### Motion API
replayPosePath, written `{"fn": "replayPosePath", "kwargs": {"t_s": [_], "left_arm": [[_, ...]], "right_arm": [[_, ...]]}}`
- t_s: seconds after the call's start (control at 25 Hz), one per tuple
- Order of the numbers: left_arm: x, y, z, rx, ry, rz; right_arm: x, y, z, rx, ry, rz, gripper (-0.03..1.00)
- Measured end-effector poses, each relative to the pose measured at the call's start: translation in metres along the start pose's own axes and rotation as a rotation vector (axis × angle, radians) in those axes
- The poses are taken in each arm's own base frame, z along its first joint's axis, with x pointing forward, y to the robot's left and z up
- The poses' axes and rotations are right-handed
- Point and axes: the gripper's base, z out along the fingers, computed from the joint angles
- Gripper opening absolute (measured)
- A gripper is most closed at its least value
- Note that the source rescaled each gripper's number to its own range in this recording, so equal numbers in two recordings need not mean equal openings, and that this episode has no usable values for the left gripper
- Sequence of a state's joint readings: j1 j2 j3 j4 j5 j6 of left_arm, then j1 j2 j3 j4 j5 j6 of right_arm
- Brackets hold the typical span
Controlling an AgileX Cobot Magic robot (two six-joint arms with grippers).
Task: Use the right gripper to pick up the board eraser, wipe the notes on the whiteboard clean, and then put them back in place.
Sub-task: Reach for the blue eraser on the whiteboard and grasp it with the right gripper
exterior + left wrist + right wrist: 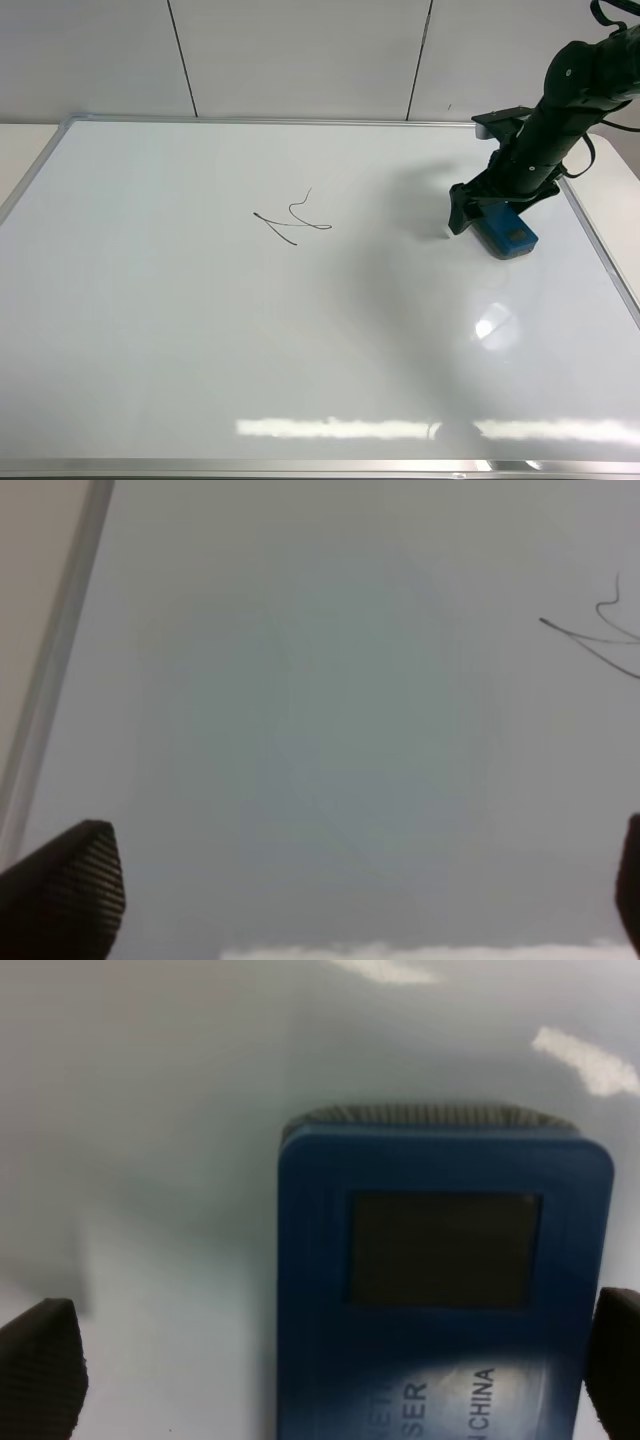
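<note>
Item: small teal-blue rectangular plastic board eraser (512,234), lying flat on the right part of the large glossy white, silver-framed whiteboard (300,350), well apart from the thin black marker notes (295,218) near the middle; black two-fingered right gripper (487,212) low over it. Left wrist view: black ribbed left gripper (345,890) spread wide above bare board, grasping nothing. Right wrist view: right gripper released, its fingers (40,1375) straddling the board eraser, one well clear, the other just beside its edge, contact not discernible; dark grey square patch (440,1250) on top, grey felt pad (430,1115) showing beneath. Handling, as judged: light, stiff shell, soft felt sole, smooth sides liable to slip; take across the two long sides, mid-length.
</note>
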State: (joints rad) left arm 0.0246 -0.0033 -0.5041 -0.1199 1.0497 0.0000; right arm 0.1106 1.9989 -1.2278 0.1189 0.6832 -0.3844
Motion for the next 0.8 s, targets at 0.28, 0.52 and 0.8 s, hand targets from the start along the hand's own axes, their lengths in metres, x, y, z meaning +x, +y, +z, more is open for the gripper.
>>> {"fn": "replayPosePath", "kwargs": {"t_s": [0.28, 0.52, 0.8], "left_arm": [[0.0, 0.0, 0.0, 0.0, 0.0, 0.0], [0.0, 0.0, 0.0, 0.0, 0.0, 0.0], [0.0, 0.0, 0.0, 0.0, 0.0, 0.0]], "right_arm": [[0.002, 0.001, 0.0, -0.016, 0.02, 0.008, 0.61], [0.005, 0.004, -0.002, -0.042, 0.059, 0.064, 0.01], [0.001, 0.011, -0.015, 0.01, 0.032, 0.073, 0.01]]}}
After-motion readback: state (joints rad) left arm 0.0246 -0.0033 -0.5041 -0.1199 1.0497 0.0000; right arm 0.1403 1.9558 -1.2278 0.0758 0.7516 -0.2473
